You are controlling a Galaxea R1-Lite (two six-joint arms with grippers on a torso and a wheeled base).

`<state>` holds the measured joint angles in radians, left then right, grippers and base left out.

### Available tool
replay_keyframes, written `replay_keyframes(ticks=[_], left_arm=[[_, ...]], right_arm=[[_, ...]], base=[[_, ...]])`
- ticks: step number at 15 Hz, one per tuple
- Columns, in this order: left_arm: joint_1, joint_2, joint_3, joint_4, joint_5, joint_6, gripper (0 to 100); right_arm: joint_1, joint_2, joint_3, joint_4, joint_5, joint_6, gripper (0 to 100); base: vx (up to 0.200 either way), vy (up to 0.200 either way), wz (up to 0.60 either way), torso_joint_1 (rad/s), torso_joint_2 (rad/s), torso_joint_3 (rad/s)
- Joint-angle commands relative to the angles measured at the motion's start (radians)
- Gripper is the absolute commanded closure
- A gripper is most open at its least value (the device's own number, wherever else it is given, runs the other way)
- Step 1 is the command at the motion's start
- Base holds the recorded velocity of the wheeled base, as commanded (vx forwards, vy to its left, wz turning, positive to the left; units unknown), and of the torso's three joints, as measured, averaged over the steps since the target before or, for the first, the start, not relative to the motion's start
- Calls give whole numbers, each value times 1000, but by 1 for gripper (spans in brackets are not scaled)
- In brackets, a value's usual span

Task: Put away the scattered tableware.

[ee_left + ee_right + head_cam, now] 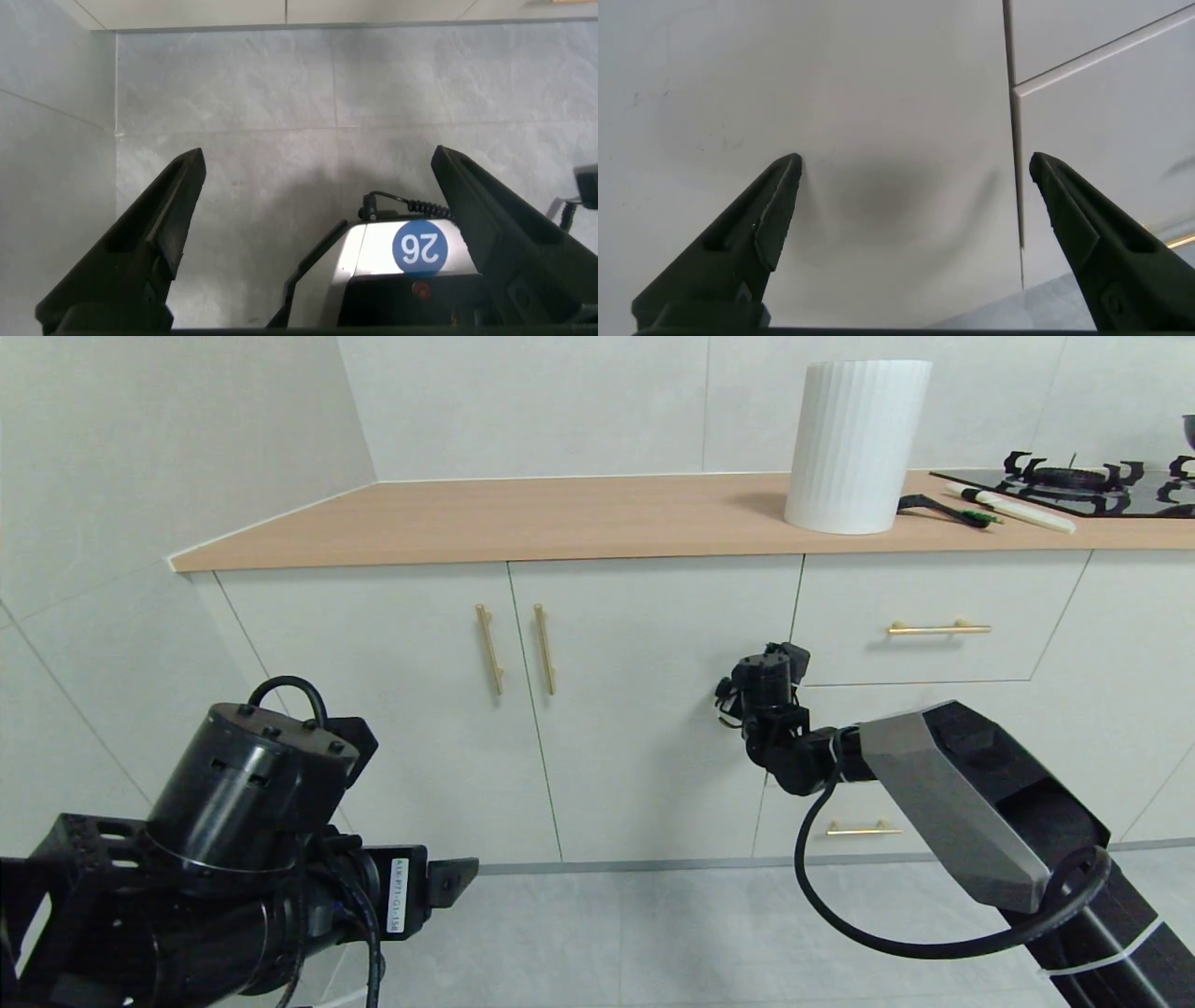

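A tall white ribbed holder (857, 446) stands on the wooden countertop (523, 518). Just right of it lie a black-handled utensil with a green part (948, 511) and a long white utensil (1013, 510). My right gripper (752, 695) hangs well below them, close in front of a cabinet door; in the right wrist view this gripper (913, 163) is open and empty, facing the door panel (878, 112). My left gripper (448, 882) is low at the left, over the floor; in the left wrist view it (318, 159) is open with nothing in it.
A black gas hob (1083, 485) sits at the counter's right end, touching the utensils' area. Below are cabinet doors with vertical gold handles (515, 649) and drawers with horizontal gold handles (938, 629). Walls close in at the left. Grey floor tiles (653, 933) lie in front.
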<state>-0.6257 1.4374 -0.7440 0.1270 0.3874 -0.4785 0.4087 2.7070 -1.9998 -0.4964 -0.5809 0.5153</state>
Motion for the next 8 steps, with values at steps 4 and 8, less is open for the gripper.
replay_keyframes(ticks=[4,8], left_arm=[[0,0,0,0,1,0,0],[0,-3,0,0,1,0,0]], right_arm=[[33,-133,101,4,15,37,0],[87,-536,653,-4,492,124,0]], base=[[0,0,0,0,0,0],[0,0,0,0,0,0]])
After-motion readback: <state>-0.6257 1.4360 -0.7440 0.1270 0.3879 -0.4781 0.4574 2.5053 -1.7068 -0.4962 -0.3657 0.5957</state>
